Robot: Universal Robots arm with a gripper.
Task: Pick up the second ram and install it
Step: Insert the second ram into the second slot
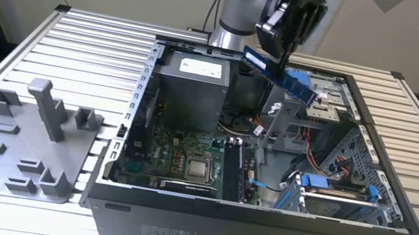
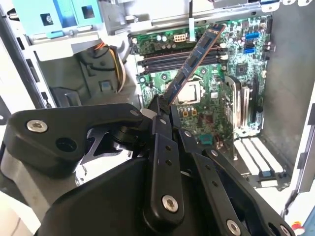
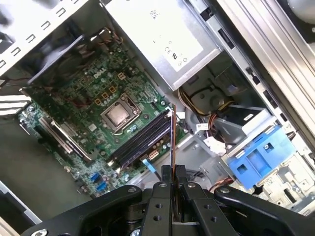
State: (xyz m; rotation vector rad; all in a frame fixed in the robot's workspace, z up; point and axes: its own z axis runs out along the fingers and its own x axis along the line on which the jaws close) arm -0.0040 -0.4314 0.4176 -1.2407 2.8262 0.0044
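In the exterior view my gripper point(image 1: 277, 57) is clamped near the middle of the second ram point(image 1: 288, 80), a thin blue-faced stick tilted in the air above the open computer case point(image 1: 259, 231) — light and stiff, I judge, but fragile (grip the flat faces, never the contact edge). In the second wrist view it reaches long and dark over the green board point(image 2: 211, 105); in the first wrist view it is edge-on — a mere line, the black slots point(image 3: 140, 142) beyond.

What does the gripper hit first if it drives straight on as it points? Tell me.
Likely the slots on the board, met first by the ram that the gripper holds pointing at them. Depth is unclear, so this is not certain.
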